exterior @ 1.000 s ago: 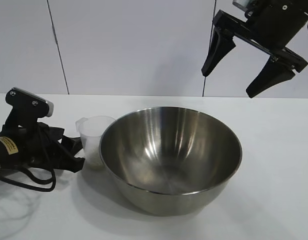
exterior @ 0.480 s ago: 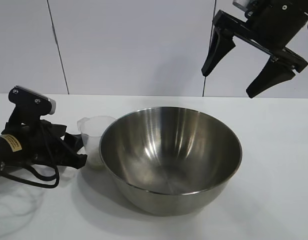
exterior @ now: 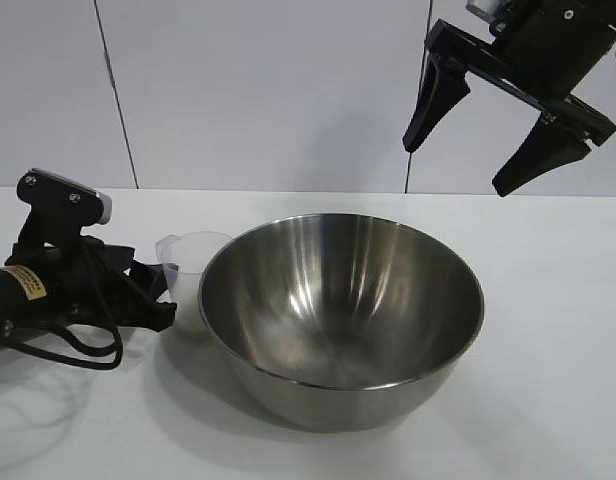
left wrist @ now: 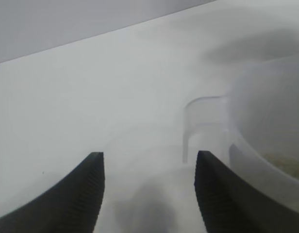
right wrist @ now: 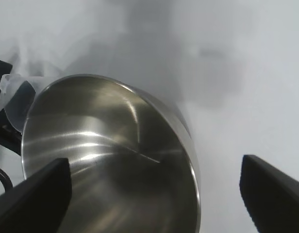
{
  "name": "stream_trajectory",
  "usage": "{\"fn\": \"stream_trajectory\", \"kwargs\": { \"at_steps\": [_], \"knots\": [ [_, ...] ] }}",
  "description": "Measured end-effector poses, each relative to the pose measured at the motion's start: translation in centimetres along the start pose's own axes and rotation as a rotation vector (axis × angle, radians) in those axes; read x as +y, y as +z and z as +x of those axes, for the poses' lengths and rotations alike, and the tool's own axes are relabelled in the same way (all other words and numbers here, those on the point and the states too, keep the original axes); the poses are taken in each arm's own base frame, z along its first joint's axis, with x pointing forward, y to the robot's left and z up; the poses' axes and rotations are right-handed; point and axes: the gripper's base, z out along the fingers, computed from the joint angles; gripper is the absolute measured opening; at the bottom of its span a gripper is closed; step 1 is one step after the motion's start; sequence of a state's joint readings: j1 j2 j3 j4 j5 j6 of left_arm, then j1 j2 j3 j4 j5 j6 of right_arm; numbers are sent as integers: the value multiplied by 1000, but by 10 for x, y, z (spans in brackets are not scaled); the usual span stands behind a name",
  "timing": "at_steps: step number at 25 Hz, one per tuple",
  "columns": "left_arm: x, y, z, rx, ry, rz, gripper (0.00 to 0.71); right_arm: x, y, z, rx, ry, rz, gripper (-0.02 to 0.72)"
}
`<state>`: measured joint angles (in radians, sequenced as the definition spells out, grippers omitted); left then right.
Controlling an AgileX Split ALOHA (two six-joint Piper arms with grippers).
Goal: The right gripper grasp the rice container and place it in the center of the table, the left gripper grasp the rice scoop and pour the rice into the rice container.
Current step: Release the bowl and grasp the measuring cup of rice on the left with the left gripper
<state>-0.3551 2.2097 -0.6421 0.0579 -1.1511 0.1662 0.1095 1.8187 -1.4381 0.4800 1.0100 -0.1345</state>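
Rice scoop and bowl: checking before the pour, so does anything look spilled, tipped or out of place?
Nothing stands out. The rice scoop stands upright beside the steel bowl, rice still inside, none visible on the table. The left pincer sits open beside the scoop.

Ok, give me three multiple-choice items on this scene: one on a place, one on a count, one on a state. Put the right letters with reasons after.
1. Where does the rice scoop stand?
A. Inside the rice container
B. On the table, against the rice container's side nearest the left hand
C. Held up in the right hand

2. How many steel bowls are on the table?
A. One
B. Two
C. Three

3. What state is the right hand in?
A. Shut on the scoop
B. Shut on the bowl's rim
C. Open, holding nothing, high above the table

Answers: 1 B, the scoop sits between the left hand and the bowl. 2 A, only one bowl shows. 3 C, its fingers are spread wide in mid-air.
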Motion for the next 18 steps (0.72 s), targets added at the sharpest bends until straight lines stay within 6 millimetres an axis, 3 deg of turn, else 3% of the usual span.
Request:
{"fn": "stream_trajectory", "kwargs": {
  "at_steps": [18],
  "knots": [
    [2, 9, -9, -42, -18, -2, 382, -1, 0, -1, -13, -7, 14, 652]
  ]
}}
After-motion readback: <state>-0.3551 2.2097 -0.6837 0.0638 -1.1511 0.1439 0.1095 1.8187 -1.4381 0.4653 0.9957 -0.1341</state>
